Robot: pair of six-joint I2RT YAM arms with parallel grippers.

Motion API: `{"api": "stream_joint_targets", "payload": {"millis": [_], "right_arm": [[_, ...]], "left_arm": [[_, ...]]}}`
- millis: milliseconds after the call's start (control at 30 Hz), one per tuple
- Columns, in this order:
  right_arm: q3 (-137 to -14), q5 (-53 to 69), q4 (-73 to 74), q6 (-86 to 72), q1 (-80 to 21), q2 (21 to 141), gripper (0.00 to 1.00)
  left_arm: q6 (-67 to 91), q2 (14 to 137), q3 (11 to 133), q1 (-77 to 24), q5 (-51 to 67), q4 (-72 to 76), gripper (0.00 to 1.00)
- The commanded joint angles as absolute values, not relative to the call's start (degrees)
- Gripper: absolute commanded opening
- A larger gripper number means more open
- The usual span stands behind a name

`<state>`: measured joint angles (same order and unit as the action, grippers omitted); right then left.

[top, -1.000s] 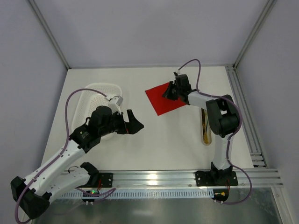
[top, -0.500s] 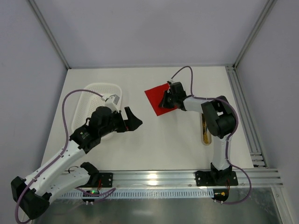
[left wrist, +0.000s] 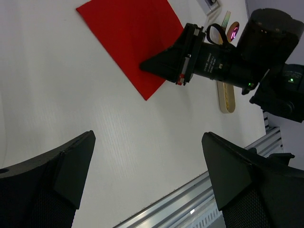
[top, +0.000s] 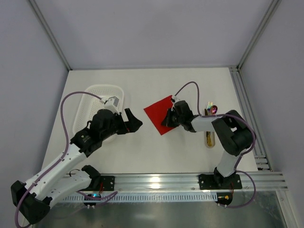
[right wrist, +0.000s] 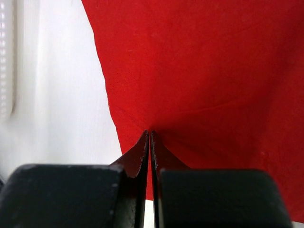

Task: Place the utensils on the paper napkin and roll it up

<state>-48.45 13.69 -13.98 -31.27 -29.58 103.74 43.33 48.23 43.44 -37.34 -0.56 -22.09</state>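
Note:
The red paper napkin [top: 157, 113] lies flat mid-table, also in the left wrist view [left wrist: 133, 38] and the right wrist view [right wrist: 204, 71]. My right gripper [top: 167, 118] is shut, its tips pressing on the napkin close to its near corner, and creases fan out from them. The utensils [top: 211, 109] rest with their shiny iridescent ends on the far end of the beige tray [top: 209, 138], right of the napkin; they show small in the left wrist view [left wrist: 232, 29]. My left gripper [top: 134, 119] hangs open above bare table left of the napkin [left wrist: 148, 142], holding nothing.
A white perforated basket [top: 97, 105] stands at the left, partly under the left arm; its rim shows in the right wrist view [right wrist: 5, 57]. The beige tray [left wrist: 227, 97] lies by the right arm. An aluminium rail [top: 190, 180] runs along the near edge.
The right gripper has pulled the napkin toward the near-left of the table. The right arm's move uncovered the utensils' ends. The left arm has barely shifted.

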Motion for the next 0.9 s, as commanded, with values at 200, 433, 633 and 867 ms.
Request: {"api": "stream_joint_targets", "payload": {"millis": [200,433,633,867], "right_arm": [[-33.40,11.08,-14.86,-34.01,-38.04,94.05,0.04],[-33.39,9.32,-5.82,-34.02,-38.94,81.25,0.09],[-47.88,2.49,12.54,-27.52,-37.36,72.43,0.23],[-59.23,-9.40,34.35,-17.59,-23.59,72.51,0.24]], "left_arm": [[42.63,48.69,42.10,-37.18,-1.50,-20.74,0.99],[36.23,49.48,45.25,-37.18,-0.26,-24.43,1.00],[36.47,49.13,46.23,-37.18,2.72,-25.75,1.00],[36.29,46.68,44.66,-37.18,2.11,-28.39,1.00]]}}
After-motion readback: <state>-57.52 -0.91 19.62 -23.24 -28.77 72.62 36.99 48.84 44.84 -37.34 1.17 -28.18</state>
